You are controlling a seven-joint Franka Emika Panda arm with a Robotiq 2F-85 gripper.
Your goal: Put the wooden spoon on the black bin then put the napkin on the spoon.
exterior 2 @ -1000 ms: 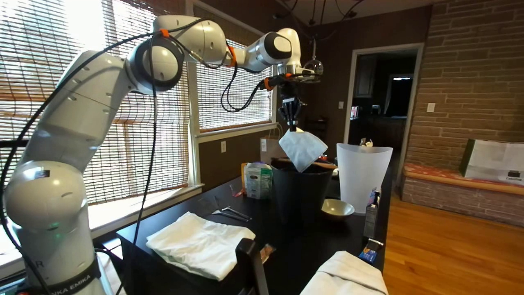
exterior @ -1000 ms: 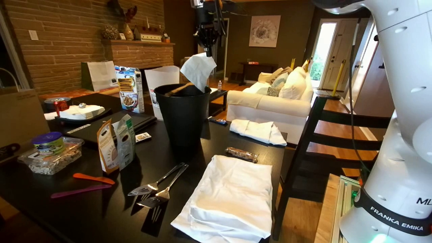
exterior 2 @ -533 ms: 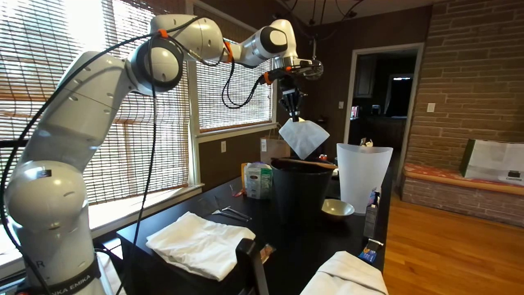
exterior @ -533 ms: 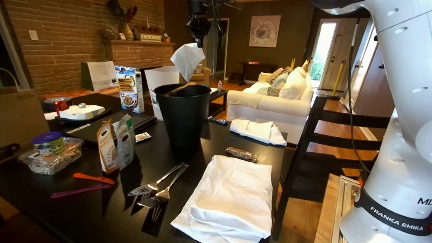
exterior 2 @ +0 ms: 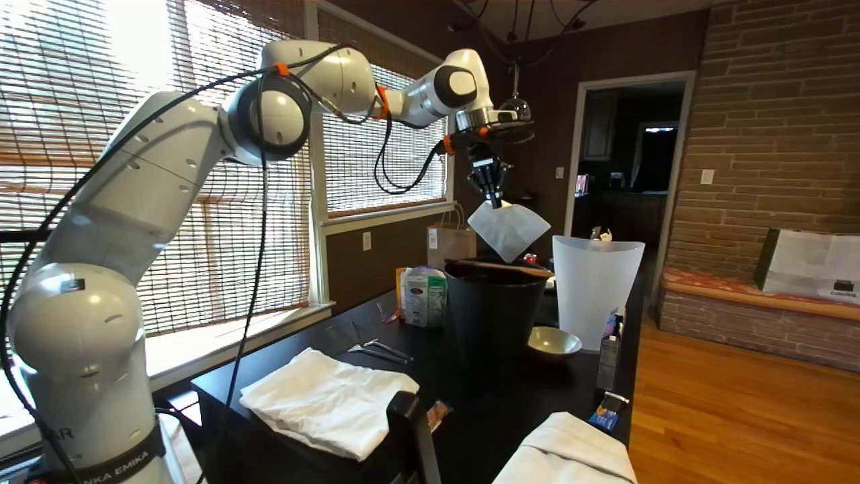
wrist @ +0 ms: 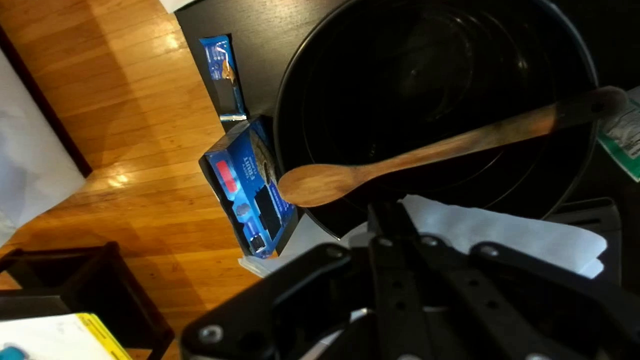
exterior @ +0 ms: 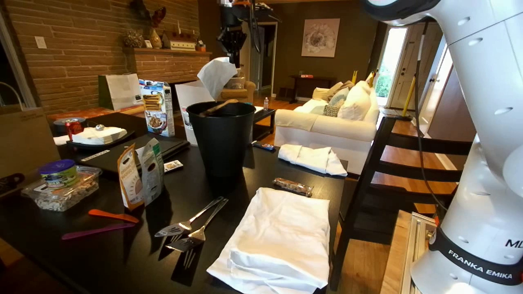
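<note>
This is a home: in an exterior view a pale sofa (exterior: 351,141) with cushions (exterior: 354,105) stands right of centre, a flower picture (exterior: 320,37) hangs higher in the frame, and ornaments (exterior: 155,39) line a mantel (exterior: 171,52) at upper left; in an exterior view slatted blinds (exterior 2: 228,242) hang at left.

Totals one tapered black bin (exterior: 222,143), one brown wooden spoon (wrist: 415,157) and one thin white napkin (exterior 2: 508,230). Around the bin in an exterior view, adds two folded white cloths (exterior: 282,228) at three and five o'clock, one clear-wrapped brown bar (exterior: 293,186) at four, two shiny metal serving utensils (exterior: 198,235) at seven, two upright pouches (exterior: 130,179), orange and green, and two plastic knives (exterior: 113,216), orange and purple, at eight, one tall white-and-blue box (exterior: 156,110) at ten.
</note>
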